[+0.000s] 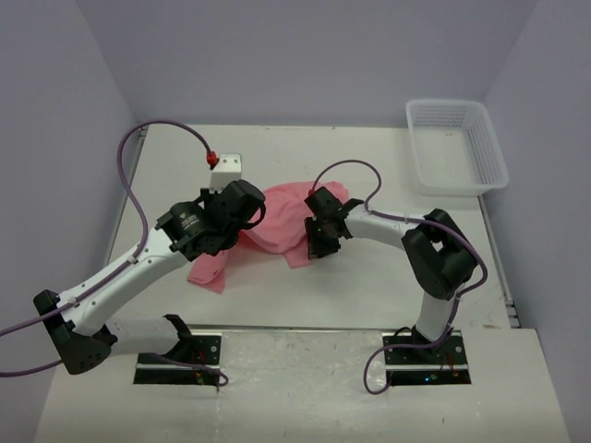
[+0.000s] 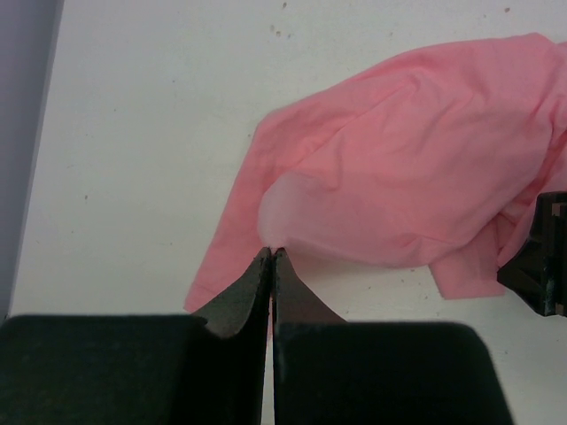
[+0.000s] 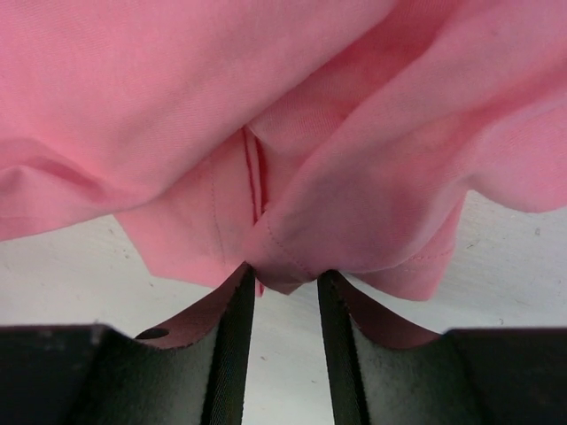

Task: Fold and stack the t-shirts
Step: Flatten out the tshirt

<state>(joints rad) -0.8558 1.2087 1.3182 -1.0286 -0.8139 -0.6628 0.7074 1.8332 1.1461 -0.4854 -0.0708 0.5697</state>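
No legible text, brand, number or sign appears in any of the three views.

The left arm (image 1: pixel 138 268) carries a round pale marking (image 1: pixel 189 220) on a black joint housing near its wrist. The print on the marking is too small to read in the top external view.

Both wrist views show no lettering at all.
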